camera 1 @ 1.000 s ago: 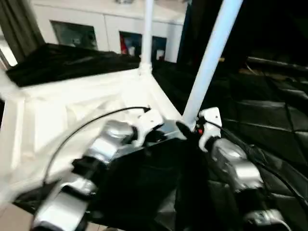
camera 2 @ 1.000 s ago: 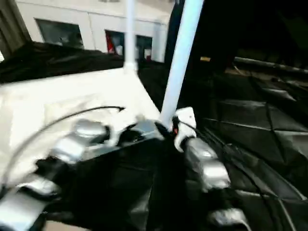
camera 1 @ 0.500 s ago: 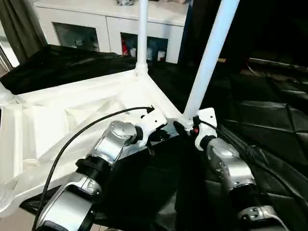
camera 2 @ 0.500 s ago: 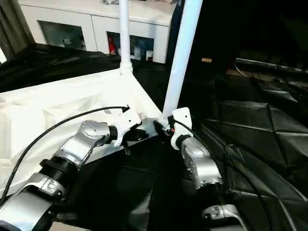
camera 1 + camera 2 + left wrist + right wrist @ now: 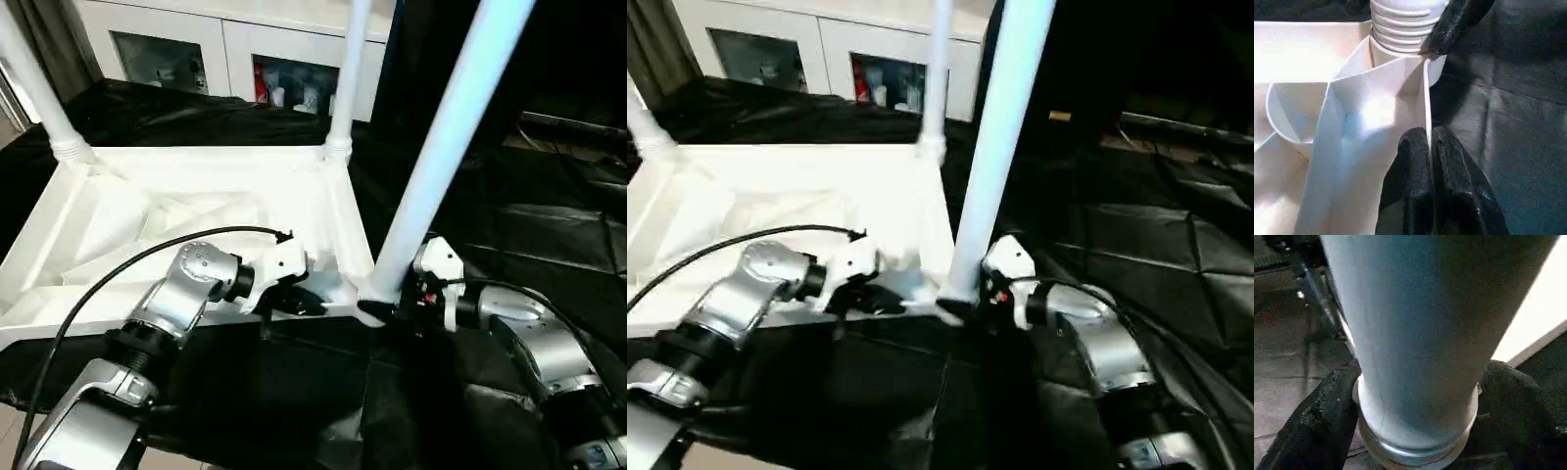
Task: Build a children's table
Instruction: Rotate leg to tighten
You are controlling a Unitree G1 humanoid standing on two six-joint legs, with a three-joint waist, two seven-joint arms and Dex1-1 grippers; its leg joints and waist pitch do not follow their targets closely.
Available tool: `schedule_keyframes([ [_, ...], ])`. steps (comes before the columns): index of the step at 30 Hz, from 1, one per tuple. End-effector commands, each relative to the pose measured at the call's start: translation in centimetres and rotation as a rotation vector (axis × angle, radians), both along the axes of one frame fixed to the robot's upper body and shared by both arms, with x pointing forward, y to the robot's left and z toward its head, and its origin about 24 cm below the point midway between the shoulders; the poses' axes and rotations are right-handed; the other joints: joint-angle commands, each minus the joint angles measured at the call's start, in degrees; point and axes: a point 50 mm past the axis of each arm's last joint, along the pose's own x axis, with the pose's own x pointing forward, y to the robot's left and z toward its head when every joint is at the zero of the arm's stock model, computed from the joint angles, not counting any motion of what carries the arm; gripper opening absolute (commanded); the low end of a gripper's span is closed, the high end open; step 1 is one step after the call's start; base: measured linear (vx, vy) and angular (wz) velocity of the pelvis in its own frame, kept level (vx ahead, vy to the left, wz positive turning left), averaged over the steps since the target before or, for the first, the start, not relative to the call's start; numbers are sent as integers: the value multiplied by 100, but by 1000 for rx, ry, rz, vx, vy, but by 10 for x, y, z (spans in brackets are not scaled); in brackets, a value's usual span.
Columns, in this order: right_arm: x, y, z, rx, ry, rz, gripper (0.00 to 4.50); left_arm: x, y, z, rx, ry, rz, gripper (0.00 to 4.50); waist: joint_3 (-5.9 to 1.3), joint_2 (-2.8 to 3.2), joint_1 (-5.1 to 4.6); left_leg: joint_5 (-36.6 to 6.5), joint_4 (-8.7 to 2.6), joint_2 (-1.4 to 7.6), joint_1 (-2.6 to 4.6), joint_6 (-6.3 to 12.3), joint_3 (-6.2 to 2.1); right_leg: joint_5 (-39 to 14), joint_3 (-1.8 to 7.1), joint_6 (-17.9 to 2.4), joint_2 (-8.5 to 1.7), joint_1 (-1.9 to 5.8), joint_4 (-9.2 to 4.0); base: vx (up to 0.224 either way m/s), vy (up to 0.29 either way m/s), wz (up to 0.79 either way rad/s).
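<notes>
From the head views, you saw the black-draped counter carrying the upturned tabletop, white cabinets behind. Left wrist: your left gripper pinched the rim. Right wrist: your right gripper clasped the near leg (base collar).

Tabletop: white plastic, smooth, with a soft sheen.
Near leg: smooth white plastic tube, lightly glossy; ribbed threads at its base.
Table: draped in black cloth, creased, slightly shiny.
Forearms: brushed silver metal, glossy.
Left gripper: fingers of matt black, finely grained rubber.
Right gripper: fingers of rough matt black.
Cabinet: white, smooth, with glass doors.
</notes>
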Motion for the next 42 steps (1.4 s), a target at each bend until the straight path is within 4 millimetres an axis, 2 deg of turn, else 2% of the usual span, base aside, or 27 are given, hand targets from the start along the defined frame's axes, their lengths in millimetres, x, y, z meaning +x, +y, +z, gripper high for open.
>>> schedule_keyframes([
  [1, -2, -2, 6, -2, -7, 38, 388, -7, -4, -3, -3, 36, -67, 0, -307, -35, 8, -427, -362, 333, 40, 650, -80, -39, 279, -1640, -493, 326, -329, 0, 0, 0],
  [3, -4, -2, 6, 9, 5, 59, 388, -8, -3, -2, -7, 37, -73, 0, -299, -32, 7, -513, -371, 340, 39, 592, -86, -186, 281, -1604, -497, 326, -341, 0, 0, 0],
  [6, -4, 0, 7, 33, 15, 62, 353, -8, -3, -2, -9, 36, -76, 0, -307, -33, 12, -501, -366, 333, 43, 533, -84, -217, 287, -1581, -496, 324, -340, 0, 0, 0],
  [8, -5, 1, 7, 46, 23, 64, 350, -7, -3, -2, -10, 31, -74, 0, -312, -33, 13, -446, -364, 331, 41, 537, -86, -137, 285, -1586, -491, 330, -330, 0, 0, 0],
  [10, -4, 1, 6, 53, 26, 61, 317, -7, -4, -1, -11, 27, -70, 0, -317, -35, 11, -387, -357, 328, 40, 566, -85, -17, 280, -1606, -486, 329, -316, 0, 0, 0],
  [13, -2, 3, 2, 73, 38, 17, 297, 0, -5, -2, -1, -14, -7, 0, -316, -40, 13, -385, -351, 319, 37, 575, -80, -52, 280, -1604, -488, 325, -326, 0, 0, 0],
  [17, 8, 0, -14, 29, 33, -178, 279, 11, -7, -6, 32, -67, 108, 0, -302, -39, -2, -544, -366, 309, 41, 410, -89, -433, 273, -1516, -488, 318, -364, 0, 0, 0],
  [18, 11, 0, -22, 5, 37, -277, 277, 16, -10, -7, 42, -86, 169, 0, -277, -29, -26, -736, -384, 309, 58, 263, -90, -789, 274, -1442, -485, 287, -408, 0, 0, 0],
  [20, 13, 2, -30, 9, 59, -376, 277, 19, -15, -9, 49, -98, 218, 0, -259, -17, -40, -906, -406, 311, 86, 150, -97, -1099, 270, -1377, -484, 270, -441, 0, 0, 0],
  [21, 14, 7, -33, 19, 65, -446, 276, 23, -19, -10, 48, -110, 270, 0, -247, -29, -44, -1107, -421, 312, 100, 77, -108, -1433, 274, -1290, -491, 273, -480, 0, 0, 0],
  [22, 14, 7, -33, 19, 65, -446, 276, 23, -19, -10, 48, -110, 270, 0, -235, -20, -46, -1237, -430, 308, 116, 35, -105, -1668, 286, -1210, -491, 250, -512, 0, 0, 0],
  [24, 19, 18, -42, 9, 75, -648, 275, 29, -34, -12, 41, -131, 379, 0, -227, -27, -70, -1378, -450, 307, 119, -36, -115, -1970, 290, -1098, -490, 229, -545, 0, 0, 0],
  [26, 23, 27, -47, -15, 81, -753, 275, 30, -46, -13, 30, -132, 411, 0, -244, -8, -75, -1334, -462, 303, 125, -135, -137, -1977, 292, -1040, -496, 218, -540, 0, 0, 0],
  [28, 24, 31, -49, -19, 82, -772, 275, 31, -51, -14, 26, -133, 418, 0, -236, -12, -79, -1441, -477, 299, 119, -146, -150, -2013, 285, -984, -496, 228, -559, 0, 0, 0],
  [30, 27, 52, -45, 4, 51, -755, 275, 26, -70, -13, -3, -134, 375, 0, -239, 6, -68, -1481, -470, 298, 130, -91, -139, -1839, 305, -999, -498, 207, -564, 0, 0, 0],
  [32, 29, 55, -43, 14, 38, -750, 275, 25, -74, -12, -10, -136, 357, 0, -243, -6, -68, -1450, -474, 291, 106, -50, -138, -1772, 307, -992, -500, 227, -556, 0, 0, 0],
  [33, 30, 55, -42, 31, 45, -749, 331, 24, -74, -12, -11, -137, 348, 0, -246, -6, -68, -1407, -479, 292, 91, -28, -138, -1734, 307, -975, -498, 234, -551, 0, 0, 0],
  [34, 31, 55, -40, 52, 52, -756, 345, 24, -73, -12, -12, -135, 341, 0, -244, -6, -67, -1404, -481, 294, 91, 2, -139, -1719, 307, -969, -498, 238, -551, 0, 0, 0],
  [36, 34, 52, -34, 97, 47, -734, 345, 22, -70, -12, -17, -135, 310, 0, -248, -10, -69, -1388, -480, 293, 78, 41, -143, -1735, 305, -981, -506, 249, -550, 0, 0, 0],
  [37, 35, 51, -33, 100, 46, -730, 365, 22, -70, -12, -18, -135, 306, 0, -249, -8, -66, -1365, -474, 292, 78, 48, -136, -1711, 310, -991, -508, 246, -554, 0, 0, 0],
  [38, 36, 48, -27, 118, 25, -694, 365, 23, -64, -12, -13, -133, 308, 0, -250, -6, -60, -1320, -475, 302, 93, 58, -130, -1571, 308, -1036, -496, 235, -540, 0, 0, 0],
  [39, 36, 48, -25, 124, 20, -678, 380, 23, -63, -12, -12, -135, 305, 0, -251, -11, -57, -1309, -473, 299, 82, 81, -131, -1535, 305, -1042, -499, 255, -535, 0, 0, 0],
  [40, 35, 44, -21, 130, 10, -641, 380, 23, -59, -12, -13, -134, 294, 0, -254, -46, -60, -1197, -472, 299, 55, 134, -130, -1431, 304, -1047, -502, 275, -522, 0, 0, 0],
  [41, 35, 44, -21, 130, 9, -636, 380, 22, -59, -12, -13, -134, 293, 0, -258, -35, -47, -1142, -470, 303, 54, 159, -136, -1380, 301, -1049, -503, 288, -511, 0, 0, 0],
  [42, 33, 35, -15, 127, -15, -547, 380, 21, -52, -11, -12, -125, 271, 0, -259, -26, -53, -1091, -462, 311, 61, 194, -126, -1276, 303, -1096, -505, 271, -504, 0, 0, 0],
])
